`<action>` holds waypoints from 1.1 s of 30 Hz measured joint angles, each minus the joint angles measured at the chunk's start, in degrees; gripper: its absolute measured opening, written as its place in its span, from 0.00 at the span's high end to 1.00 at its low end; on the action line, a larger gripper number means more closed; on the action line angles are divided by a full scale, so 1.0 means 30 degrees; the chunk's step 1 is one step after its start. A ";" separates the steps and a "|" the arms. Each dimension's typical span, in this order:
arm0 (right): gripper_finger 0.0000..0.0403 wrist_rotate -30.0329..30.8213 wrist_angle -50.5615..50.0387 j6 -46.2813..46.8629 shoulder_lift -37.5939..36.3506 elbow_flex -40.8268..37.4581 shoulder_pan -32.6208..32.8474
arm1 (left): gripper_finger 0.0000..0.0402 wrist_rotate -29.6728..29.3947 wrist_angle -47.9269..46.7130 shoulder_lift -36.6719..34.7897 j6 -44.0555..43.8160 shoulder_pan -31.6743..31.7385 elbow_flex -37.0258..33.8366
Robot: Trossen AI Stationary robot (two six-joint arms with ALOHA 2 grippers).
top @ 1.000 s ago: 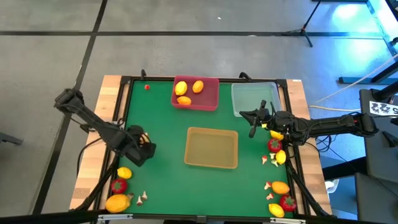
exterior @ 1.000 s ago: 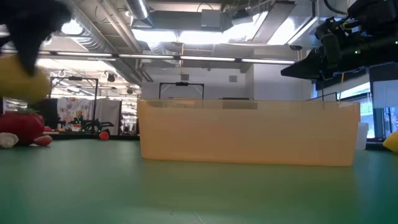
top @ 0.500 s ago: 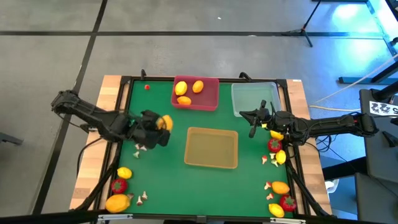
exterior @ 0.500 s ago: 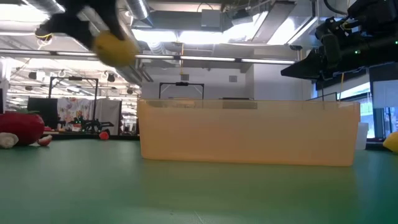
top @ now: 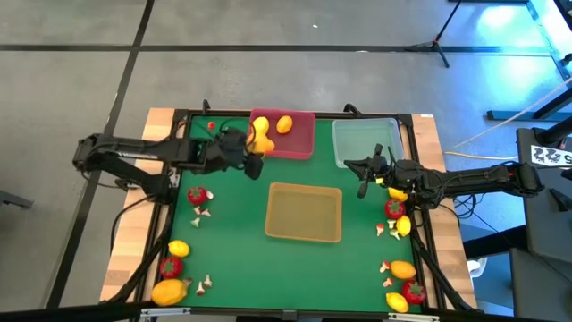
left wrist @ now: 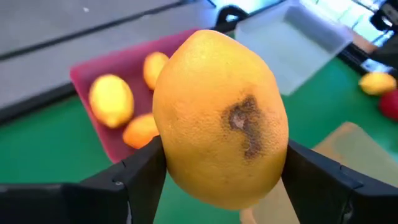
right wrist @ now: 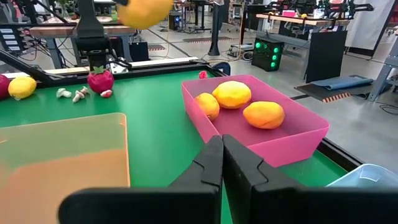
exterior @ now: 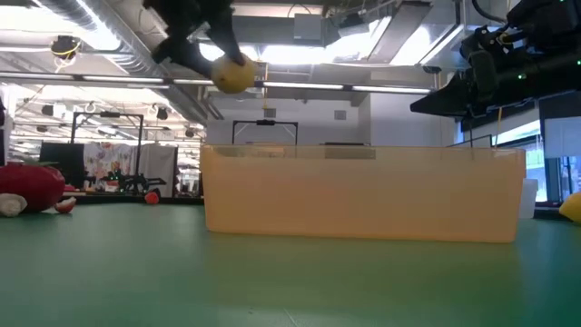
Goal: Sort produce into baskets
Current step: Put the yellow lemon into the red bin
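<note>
My left gripper [top: 254, 149] is shut on a yellow lemon [left wrist: 217, 118], high above the table at the near-left corner of the pink tray [top: 304, 150]. The lemon also shows in the low view [exterior: 234, 74]. The pink tray holds three lemons [right wrist: 231, 94]. The tan tray [top: 304, 215] lies mid-table and the clear tray [top: 362, 143] at the far right. My right gripper [top: 364, 172] is shut and empty, hovering off the clear tray's near-left corner. Its closed fingers show in the right wrist view [right wrist: 222, 163]. My left gripper pinches the lemon between its two fingers, one on each of its opposite sides [left wrist: 163, 163] around the lower middle. The fingers [left wrist: 314, 180] come from the table's left, slanting down. The lemon is lifted clear of the table and tray.
A red fruit [top: 197, 195] and mushroom bits [top: 204, 212] lie left of the tan tray. More lemons, a red fruit and mushrooms lie at the near-left corner [top: 171, 266]. Several lemons, red fruits and mushrooms line the right edge [top: 394, 208].
My left gripper has carried the lemon from the table's left side, up and toward the far edge and the right, to the pink tray's near-left corner. It has stayed shut on the lemon. My right arm has kept still.
</note>
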 joint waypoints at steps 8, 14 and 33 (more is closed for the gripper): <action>0.98 0.1348 0.0292 -0.0838 0.0006 0.0007 0.0000 | 0.32 0.1773 0.2957 0.1490 0.3623 0.2988 0.0000; 0.98 0.2312 0.0335 -0.1447 0.0004 0.0007 0.0000 | 0.32 0.4624 0.5930 0.3614 0.5932 0.4878 0.0000; 0.98 0.2528 0.0648 -0.2892 0.0007 0.0007 0.0000 | 0.32 0.5471 0.8078 0.9275 0.7209 0.8326 0.0000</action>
